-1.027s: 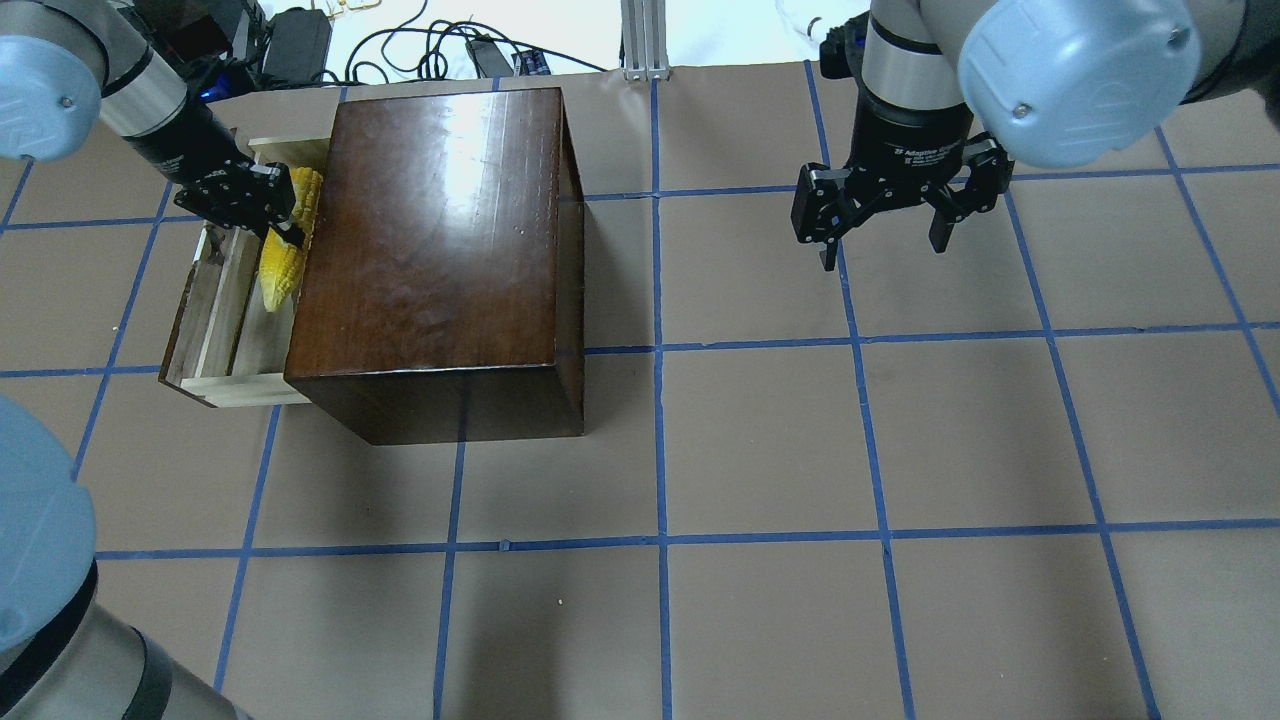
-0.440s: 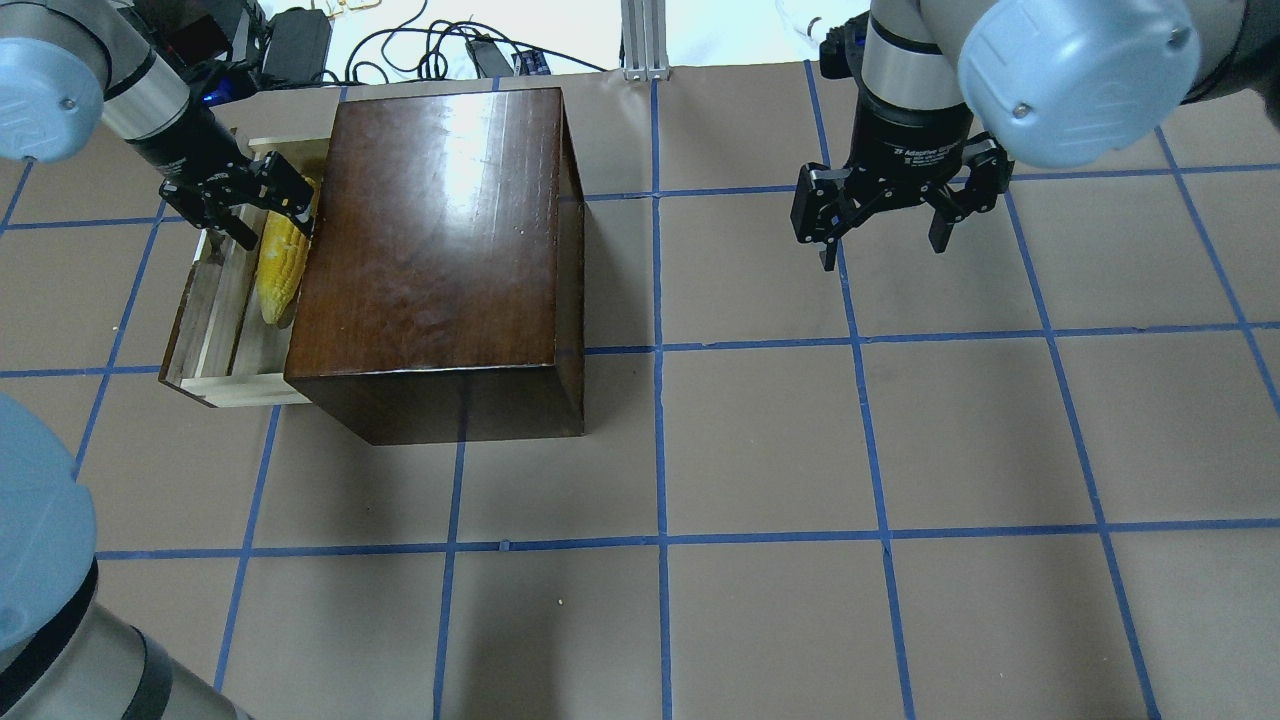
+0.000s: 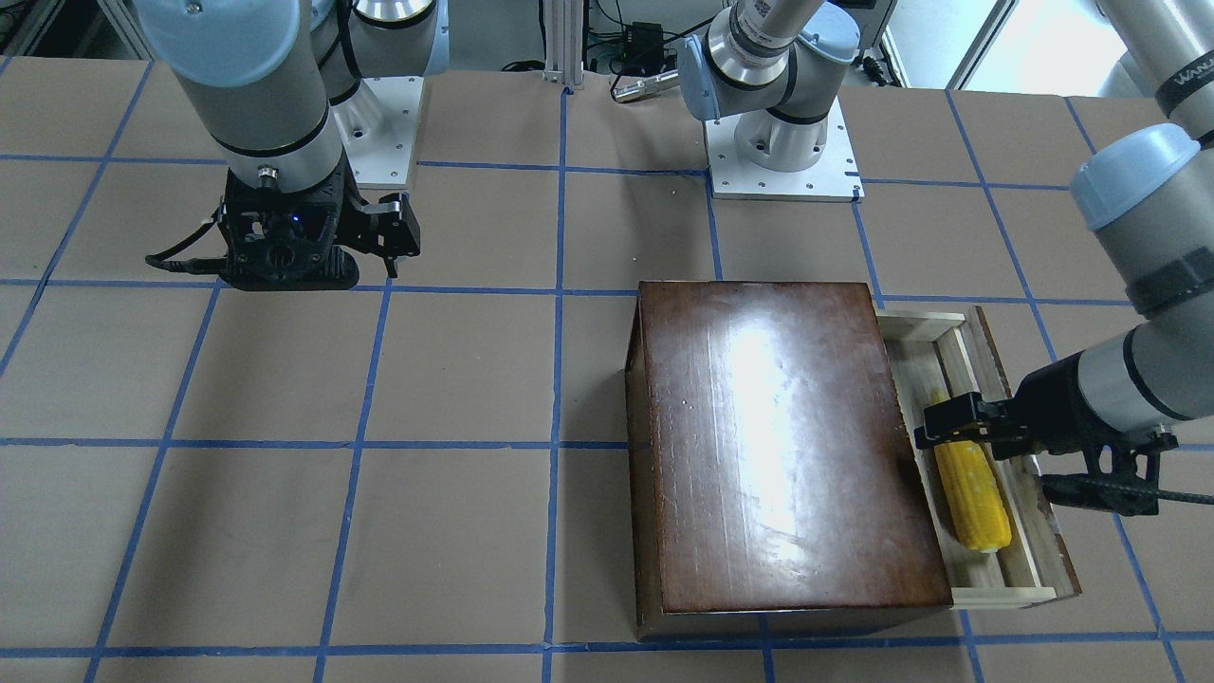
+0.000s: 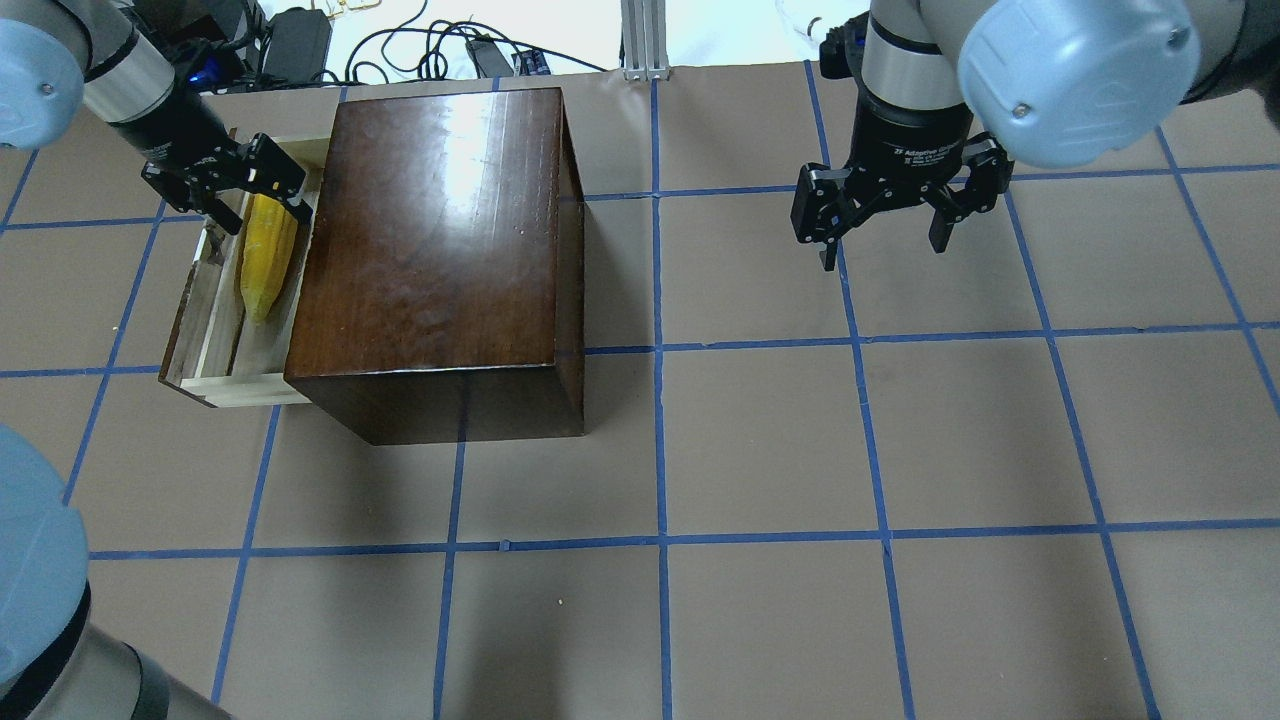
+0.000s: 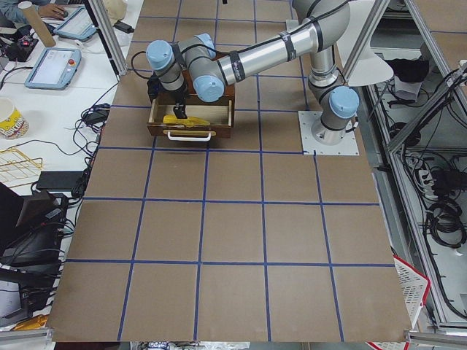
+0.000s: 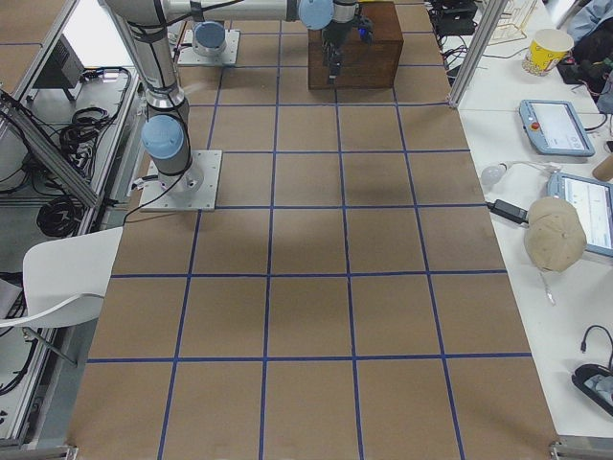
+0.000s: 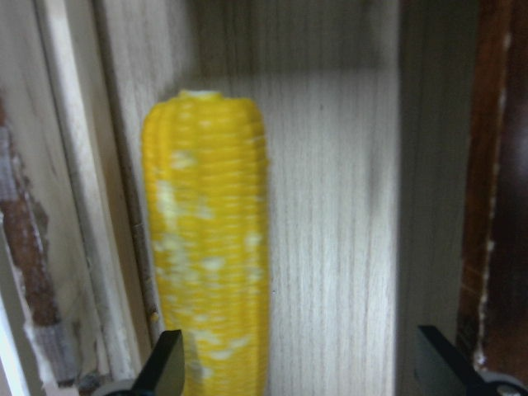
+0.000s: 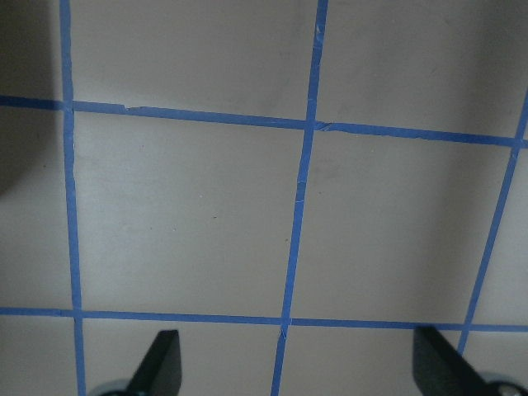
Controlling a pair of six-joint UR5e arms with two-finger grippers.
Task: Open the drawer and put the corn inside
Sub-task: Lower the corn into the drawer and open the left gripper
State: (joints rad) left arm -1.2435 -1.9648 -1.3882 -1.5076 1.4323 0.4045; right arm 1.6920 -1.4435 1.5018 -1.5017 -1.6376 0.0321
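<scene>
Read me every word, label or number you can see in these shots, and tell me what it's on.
"Adaptive": white label on the black collar above the right pincer; the rest of it is blurred.
"WAN": on the left arm's grey link, cut off by the picture's edge.
The corn, drawer and box carry no text.

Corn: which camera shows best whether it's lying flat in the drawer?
Left wrist-mounted: the corn is large and close, lying on the pale floor of the drawer. Overhead and front-facing show most of it but smaller, beside the box. Exterior left shows only a small yellow sliver; exterior right and right wrist-mounted show none of it.
</scene>
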